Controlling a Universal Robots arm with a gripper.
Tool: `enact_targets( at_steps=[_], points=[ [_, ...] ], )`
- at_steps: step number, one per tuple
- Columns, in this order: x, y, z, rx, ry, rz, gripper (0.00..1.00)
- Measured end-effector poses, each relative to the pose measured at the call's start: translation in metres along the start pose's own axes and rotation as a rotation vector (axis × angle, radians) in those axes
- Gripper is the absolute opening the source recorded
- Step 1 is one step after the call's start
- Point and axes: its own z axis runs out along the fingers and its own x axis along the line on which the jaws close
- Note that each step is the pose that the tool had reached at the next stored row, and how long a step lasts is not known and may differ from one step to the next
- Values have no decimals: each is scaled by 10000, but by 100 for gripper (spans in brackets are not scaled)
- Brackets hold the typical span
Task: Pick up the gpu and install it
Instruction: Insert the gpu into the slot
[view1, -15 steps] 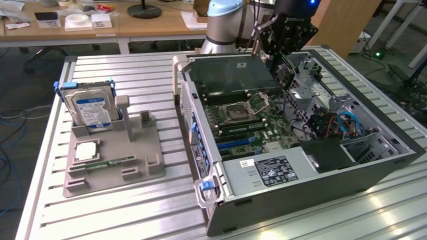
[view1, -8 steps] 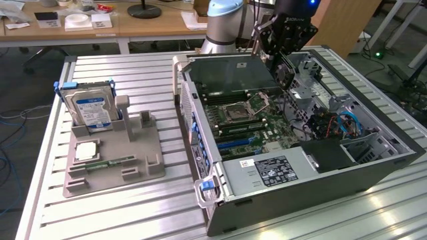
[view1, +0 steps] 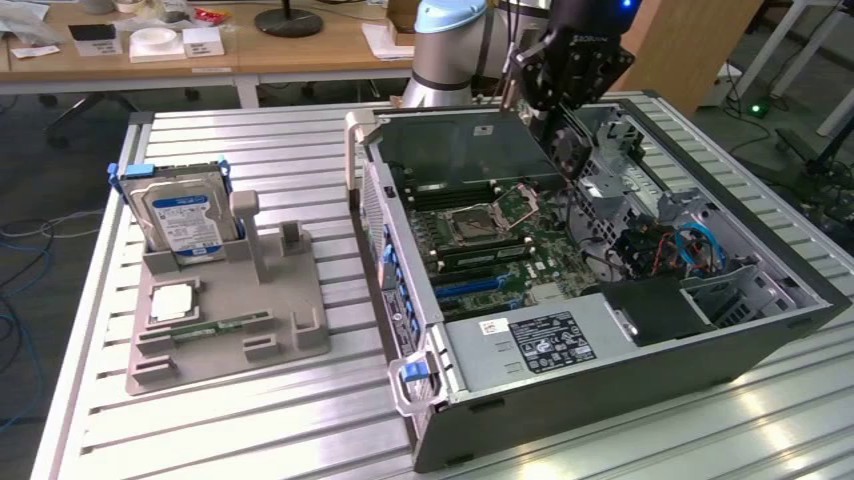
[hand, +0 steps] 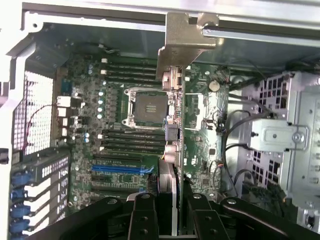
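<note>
Gripper (hand: 171, 200) was narrow, black fingers (hand: 143, 215) clamped either side of the gpu (hand: 171, 132). The card was held edge-on above the motherboard (hand: 115, 100), over the zone beside the CPU socket (hand: 150, 107), not seated in any slot. Its pale, bent sheet-metal end bracket (hand: 186, 45) pointed away from the gripper toward the case wall.

In the exterior view the gripper (view1: 563, 105) hung over the far end of the open tower case (view1: 614, 390), with the dark gpu (view1: 567, 150) below it, inside the case opening.

Board was green with a square metal-framed socket, black memory slots and one blue PCIe slot (hand: 120, 169). The power supply (view1: 534, 345) was a grey metal box with a black-and-white label, text not readable.

At the exterior view's left, a grey plastic fixture (view1: 227, 320) held a silver hard drive (view1: 184, 215) upright; its label was blue and white, print too small to read. The table (view1: 240, 430) was ribbed aluminium slats.
</note>
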Motion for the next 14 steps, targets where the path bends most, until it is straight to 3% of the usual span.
enact_targets(
  at_steps=[14],
  points=[
    [0,-1,2,-23,93,-2510,27]
  ],
)
